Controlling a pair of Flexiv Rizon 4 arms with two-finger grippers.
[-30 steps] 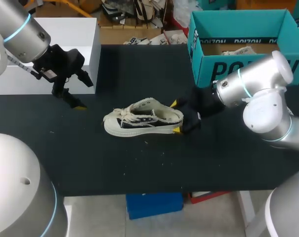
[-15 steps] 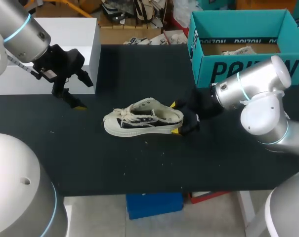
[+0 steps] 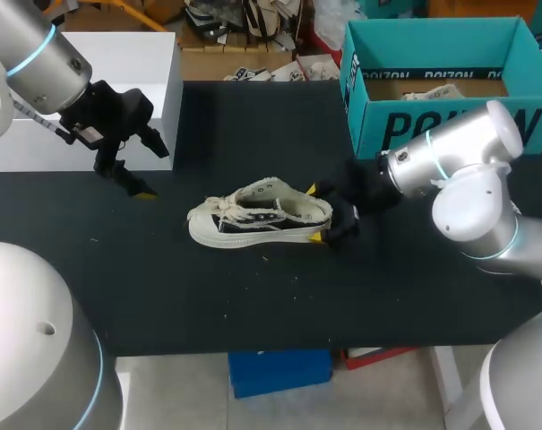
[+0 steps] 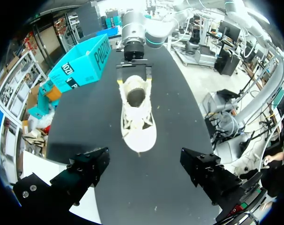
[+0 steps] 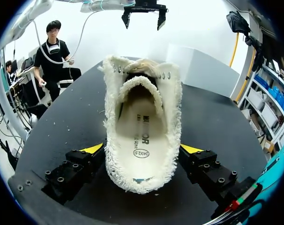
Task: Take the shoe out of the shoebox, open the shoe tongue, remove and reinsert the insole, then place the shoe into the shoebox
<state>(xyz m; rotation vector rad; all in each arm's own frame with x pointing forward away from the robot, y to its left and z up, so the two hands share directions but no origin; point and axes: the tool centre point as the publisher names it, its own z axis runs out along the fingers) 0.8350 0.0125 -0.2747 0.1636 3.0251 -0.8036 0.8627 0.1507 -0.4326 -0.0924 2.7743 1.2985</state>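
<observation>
Shoe (image 3: pixel 257 217) lying upright on its sole at the middle of the desk (image 3: pixel 253 305), toe pointing toward the left edge and heel toward the right edge. It is sitting well apart from the open teal shoebox (image 3: pixel 432 125), which is standing at the far right corner. The right end effector (image 3: pixel 317 212) is reaching in from the right edge and clasping the heel, one yellow-tipped finger pressing against each side of it. The left end effector (image 4: pixel 144 174) is hanging over the far left part of the desk with its fingers spread wide and nothing between them, facing the toe from a distance. The laces (image 3: pixel 221 210) are trailing loose over the front of the upper. In the right wrist view the tongue (image 5: pixel 142 86) is arching forward and leaving the mouth of the shoe wide, and the insole (image 5: pixel 139 140) is lying flat inside, apparently fully seated. The first step, taking the shoe out, is therefore showing as done, and the tongue is appearing opened. Whether the insole is awaiting removal or is already back in place cannot be told from these views. The return of the shoe to the shoebox is not yet done, and the heel grip would be serving either stage.
</observation>
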